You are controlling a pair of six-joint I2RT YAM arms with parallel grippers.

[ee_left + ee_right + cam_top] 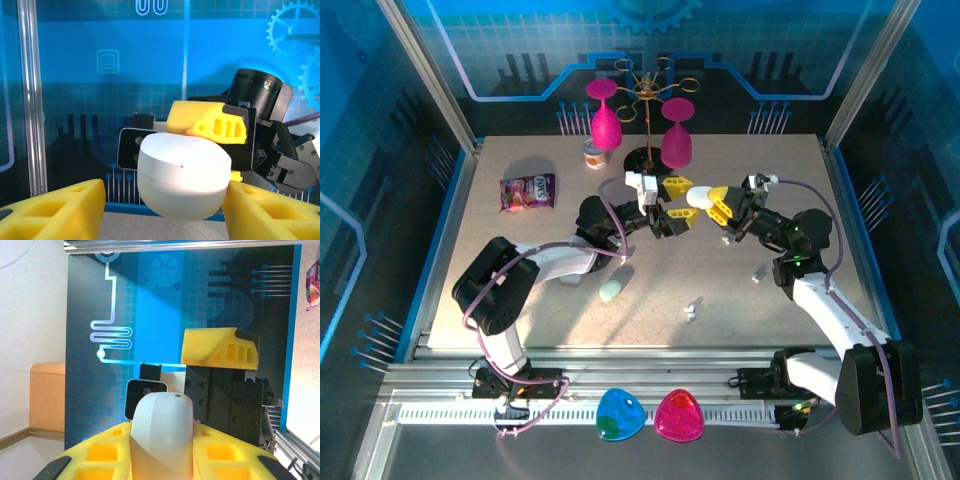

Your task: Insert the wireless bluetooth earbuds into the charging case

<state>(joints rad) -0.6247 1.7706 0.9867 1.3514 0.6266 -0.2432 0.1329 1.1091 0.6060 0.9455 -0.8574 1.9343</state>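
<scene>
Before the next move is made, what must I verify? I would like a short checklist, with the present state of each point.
1. Right end effector grips the white case: ok.
2. Left end effector is closed on the case: not ok. The jaws stand on either side of it, with a gap on one side.
3. Case lid is open: not ok, it looks closed.
4. An earbud is in an end effector: not ok. An earbud lies loose on the table.
5. Case is lifted off the table: ok.
</scene>
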